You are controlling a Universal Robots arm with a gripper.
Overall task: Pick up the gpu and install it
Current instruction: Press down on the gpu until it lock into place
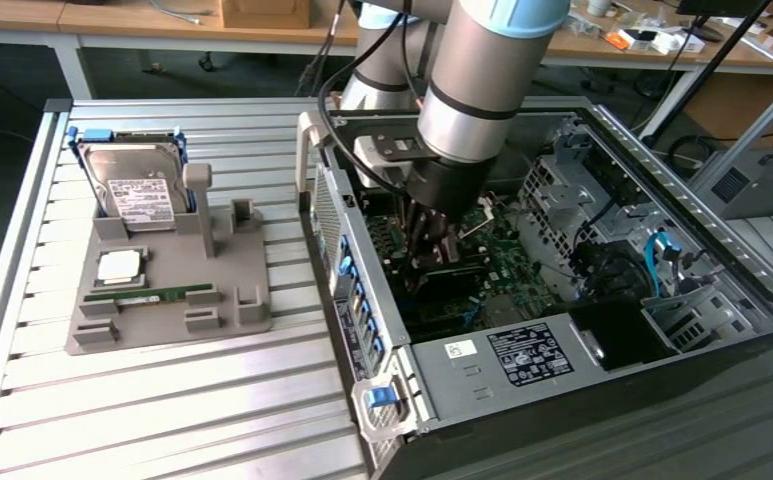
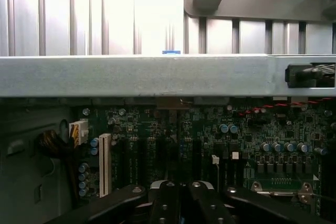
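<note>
The arm (image 1: 480,80) reaches straight down into the open computer case (image 1: 359,300), which lies on its side along the worktop's (image 1: 159,400) edge at the exterior view's right. The gripper (image 1: 433,250) is deep inside the case, close over the green motherboard (image 1: 506,245) and near the case wall that faces the middle of the worktop.

In the wrist view the gripper (image 2: 178,203) has its two dark fingers (image 2: 165,203) drawn together, with no gap between them. Beyond them lies the motherboard (image 2: 252,129) with its row of dark slots and a white slot (image 2: 104,163) to one side, and further on the grey rim of the case (image 2: 131,74).

Where the gpu is cannot be told for certain. In the exterior view a dark flat shape (image 1: 446,272) sits just under the fingertips, against the motherboard. It may be the card, but the fingers are not clamped on it; whether they are touching it cannot be made out.

Toward the worktop's far corner at the exterior view's left stands a grey holder (image 1: 173,320). A hard drive (image 1: 139,190) is upright at its far end, a processor chip (image 1: 119,265) lies flat in the middle, and a narrow memory stick (image 1: 146,297) lies nearer its front edge.
</note>
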